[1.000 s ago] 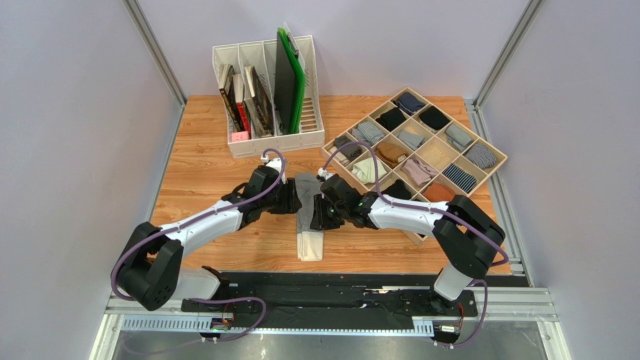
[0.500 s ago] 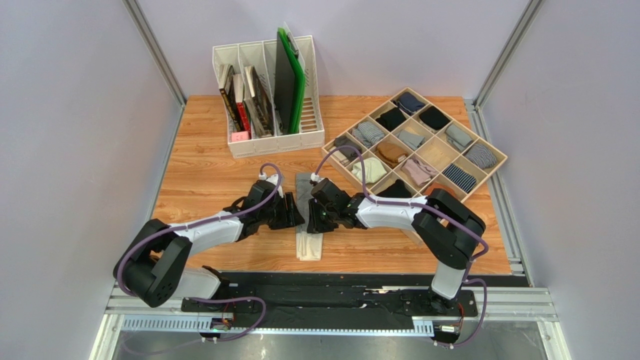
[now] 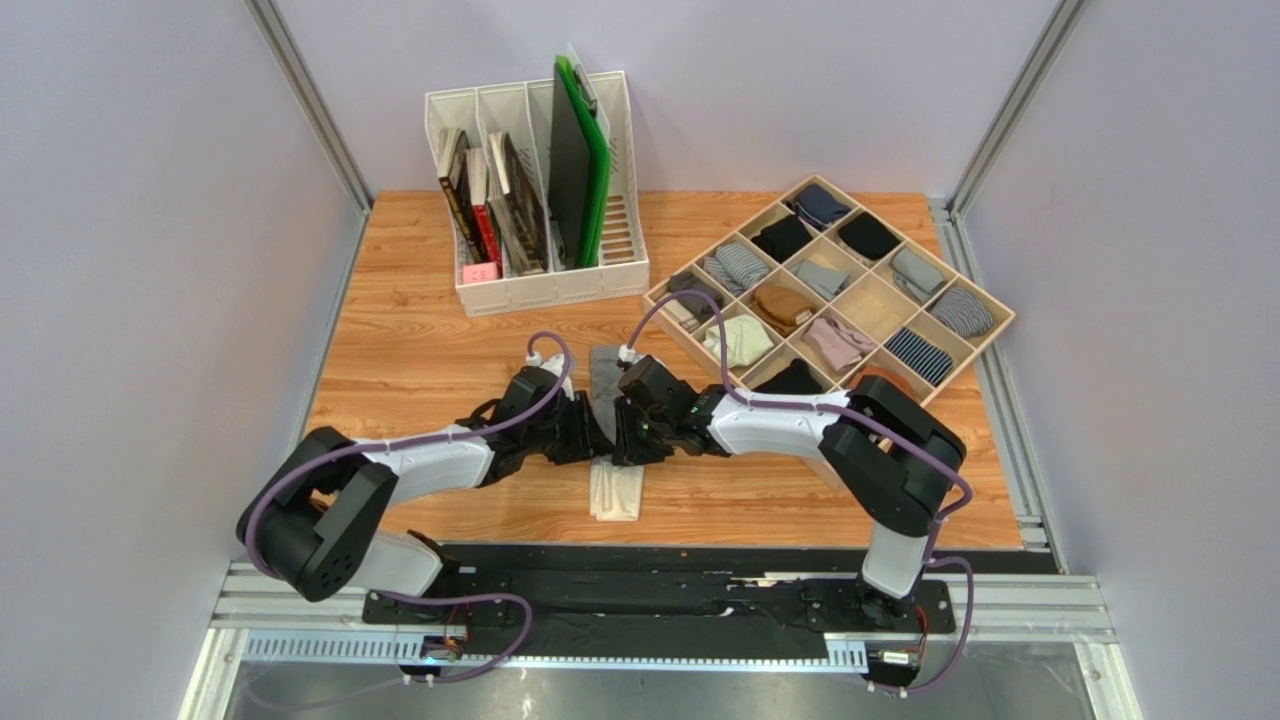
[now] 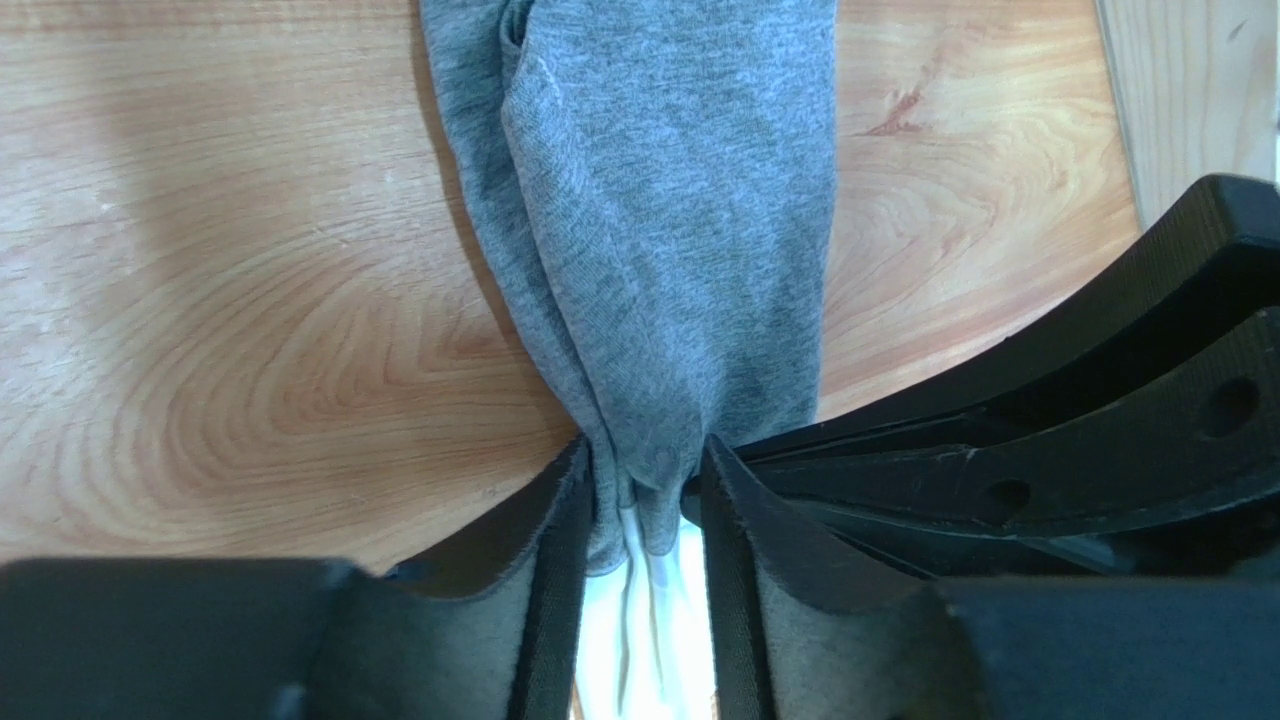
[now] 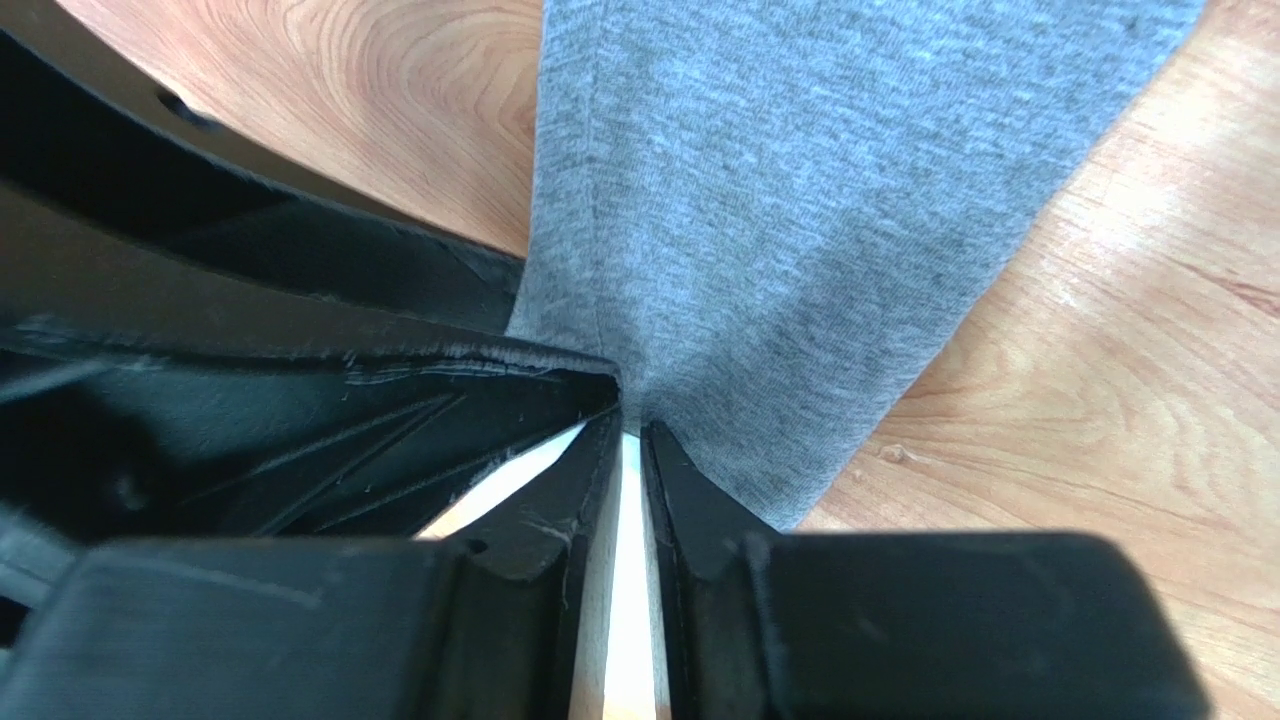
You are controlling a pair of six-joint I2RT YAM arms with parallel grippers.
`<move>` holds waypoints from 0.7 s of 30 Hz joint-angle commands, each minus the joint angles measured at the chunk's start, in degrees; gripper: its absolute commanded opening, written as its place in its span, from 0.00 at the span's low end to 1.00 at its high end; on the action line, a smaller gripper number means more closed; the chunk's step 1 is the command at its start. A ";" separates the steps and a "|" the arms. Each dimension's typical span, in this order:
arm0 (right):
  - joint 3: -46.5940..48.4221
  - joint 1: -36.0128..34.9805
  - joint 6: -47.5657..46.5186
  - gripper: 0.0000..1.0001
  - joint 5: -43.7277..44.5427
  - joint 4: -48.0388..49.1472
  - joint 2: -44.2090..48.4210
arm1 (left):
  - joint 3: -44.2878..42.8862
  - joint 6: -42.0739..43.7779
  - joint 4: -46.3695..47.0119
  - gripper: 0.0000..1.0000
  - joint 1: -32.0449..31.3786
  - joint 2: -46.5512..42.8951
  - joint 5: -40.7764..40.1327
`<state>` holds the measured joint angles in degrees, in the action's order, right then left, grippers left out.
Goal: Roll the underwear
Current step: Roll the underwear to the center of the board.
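Grey knit folded into a narrow strip, the underwear (image 4: 661, 225) lies lengthwise in the middle of the tabletop (image 3: 406, 338), with its white waistband toward the arm bases and the 2 arms meeting over its middle. The left gripper (image 4: 639, 480) is pinched on a bunched fold of the grey cloth, and the right gripper (image 5: 631, 428) is almost together on a thin layer from the opposite edge. To roll well, I judge both should turn at an even pace and level height, with the strip taut, so the roll comes out tight and straight rather than skewed.
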<state>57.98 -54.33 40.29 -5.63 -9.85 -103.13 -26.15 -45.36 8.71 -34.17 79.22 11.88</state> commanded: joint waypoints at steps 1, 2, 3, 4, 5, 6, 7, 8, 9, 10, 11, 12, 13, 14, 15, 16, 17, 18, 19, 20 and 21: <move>2.23 -0.43 0.23 0.17 1.76 0.09 -0.93 | 0.75 -1.13 -0.54 0.28 -0.72 1.37 -0.10; 2.23 -0.34 0.14 0.17 1.93 0.00 -0.58 | 0.66 -1.13 -0.62 0.24 -0.72 1.64 -0.19; 2.23 -0.34 -0.30 0.17 2.02 -0.08 -0.40 | 0.58 -0.96 -0.71 0.18 -0.72 1.81 -0.19; 2.32 -0.34 -0.48 0.18 2.11 -0.52 -0.06 | 0.49 -0.87 -0.80 0.15 -0.72 1.90 -0.36; 2.40 -0.34 -0.91 0.18 2.55 -0.96 1.08 | 0.40 -0.69 -0.71 0.07 -0.72 2.25 -0.45; 2.32 -0.34 -1.53 0.19 2.73 -1.40 1.79 | 0.23 -0.43 -0.80 0.04 -0.72 2.34 -0.98; 2.23 -0.34 -2.75 0.21 2.90 -2.36 2.75 | -0.04 -0.08 -1.41 0.01 -0.72 2.34 -1.33; 1.97 -0.34 -3.46 0.22 3.43 -2.81 3.80 | -0.65 0.36 -1.94 0.00 -0.72 2.34 -1.77; 1.10 -0.34 -4.16 0.25 3.69 -3.33 6.34 | -1.00 1.32 -2.29 0.00 -0.63 2.43 -2.29; 0.39 -0.43 -5.30 0.31 4.13 -4.56 7.67 | -1.53 1.85 -2.38 0.00 -0.46 2.43 -2.30; -0.23 -0.43 -5.83 0.34 4.66 -5.00 8.99 | -1.88 2.38 -2.56 0.00 -0.11 2.78 -2.04; -2.06 -0.52 -6.36 0.37 4.92 -5.44 10.48 | -2.23 3.34 -2.56 0.00 0.24 3.04 -1.43; -3.21 -0.78 -7.93 0.40 5.10 -5.53 12.93 | -2.85 3.79 -2.56 0.00 0.94 3.48 -1.07; -4.35 -1.04 -8.99 0.41 5.45 -5.36 14.26 | -3.20 4.66 -2.56 0.00 1.39 4.27 -0.55; -6.80 -1.22 -9.96 0.42 5.54 -5.45 15.32 | -3.55 5.19 -2.04 0.00 1.56 4.80 0.50; -7.69 -2.00 -11.10 0.42 7.45 -5.53 16.98 | -4.43 5.81 -1.86 0.00 2.09 5.32 1.12; -8.66 -2.53 -12.85 0.43 8.78 -5.71 17.52 | -4.87 6.94 -1.59 0.00 2.18 6.64 1.56; -9.80 -3.50 -13.57 0.43 9.40 -6.23 18.05 | -5.31 7.65 -0.89 0.00 2.36 7.52 2.96; -10.42 -4.12 -14.97 0.43 10.97 -6.06 18.92 | -6.36 8.27 -0.63 0.00 2.70 9.18 3.84; -11.04 -4.73 -15.68 0.44 11.34 -5.63 19.28 | -6.80 9.41 -0.28 0.00 3.14 9.98 4.90; -11.48 -5.96 -16.21 0.44 11.86 -5.01 19.37 | -7.24 9.85 0.68 0.00 3.58 10.77 7.17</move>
<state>48.66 -57.34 29.78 1.56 -14.79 -85.27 -31.35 -40.93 9.06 -31.90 86.30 15.09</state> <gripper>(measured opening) 0.436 0.009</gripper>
